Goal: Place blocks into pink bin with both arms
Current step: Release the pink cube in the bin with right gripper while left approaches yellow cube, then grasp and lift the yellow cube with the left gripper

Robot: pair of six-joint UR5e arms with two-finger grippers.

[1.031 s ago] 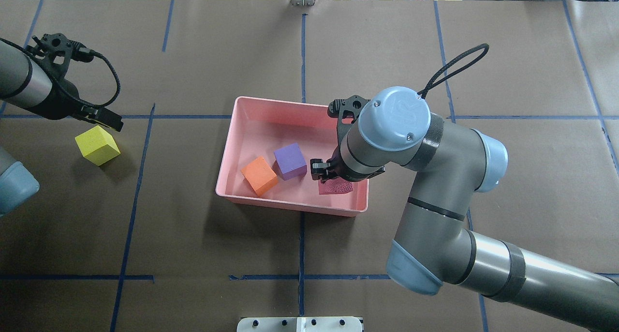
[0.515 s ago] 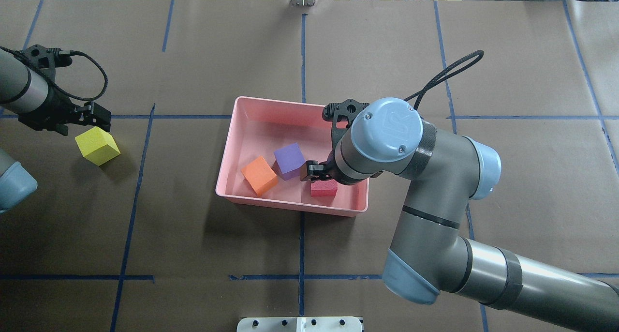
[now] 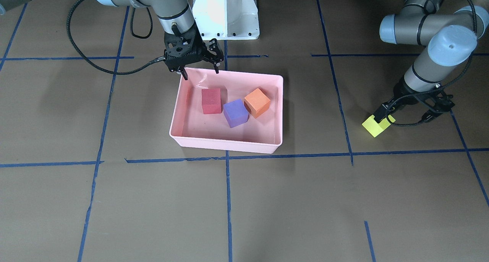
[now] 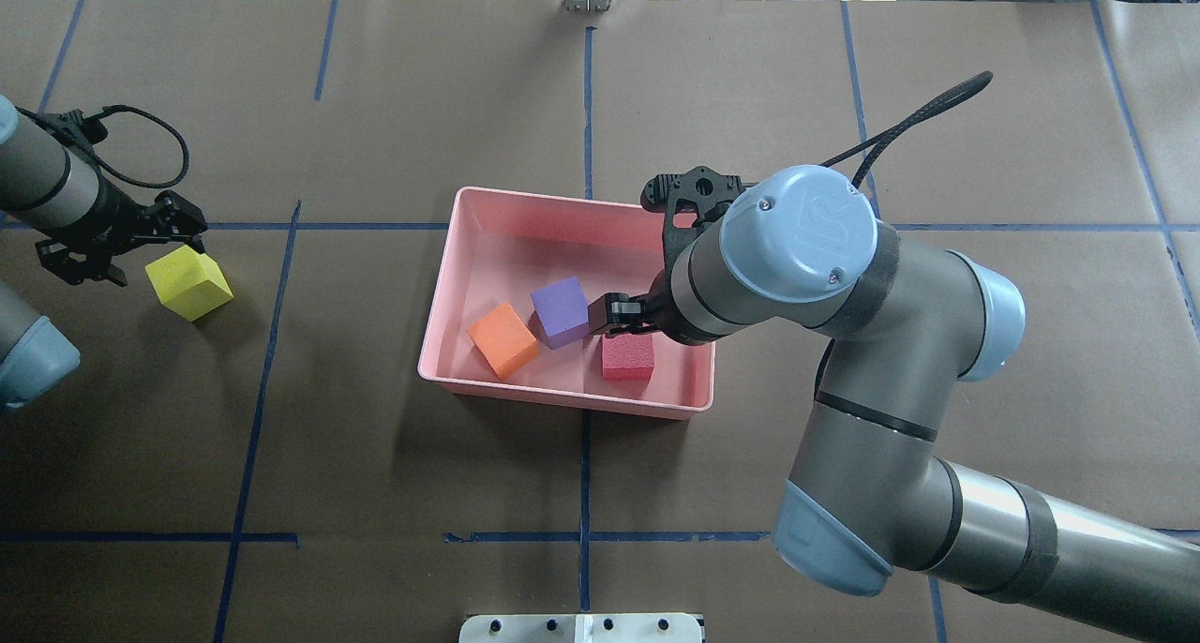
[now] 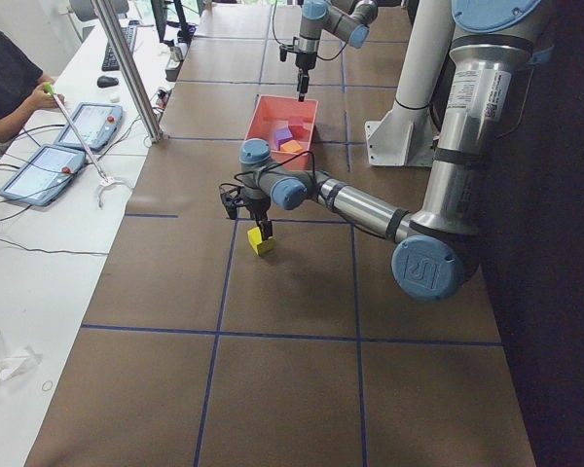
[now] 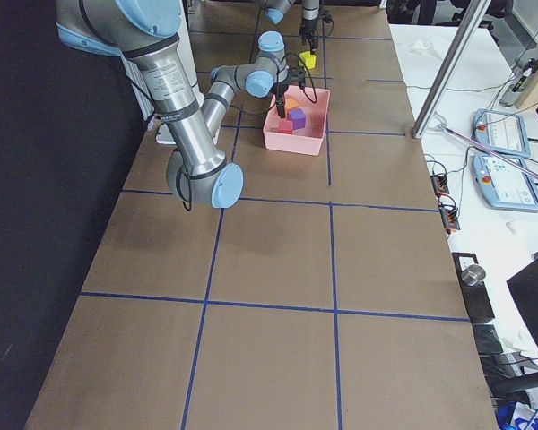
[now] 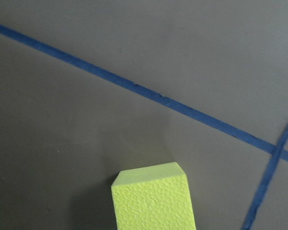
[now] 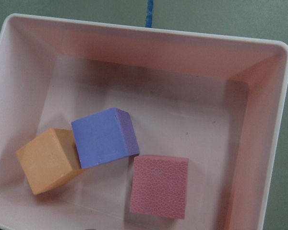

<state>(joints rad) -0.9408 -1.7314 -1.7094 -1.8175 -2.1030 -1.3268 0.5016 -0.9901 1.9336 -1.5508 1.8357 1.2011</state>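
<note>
Currently, you can see the right gripper (image 3: pixel 201 71) poised over the inside of the pink bin (image 3: pixel 225 144), its fingers spread and empty. Just beyond and below those fingers, the red block (image 3: pixel 211 101) rests on the bin floor. The purple block (image 3: pixel 235 113) sits just beside it, and the orange block (image 3: pixel 257 102) lies against the purple one. The left gripper (image 3: pixel 400 119) is also released, holding nothing. The yellow-green block (image 3: pixel 376 125) sits on the table beneath one of its fingertips. You cannot tell whether they touch.
</note>
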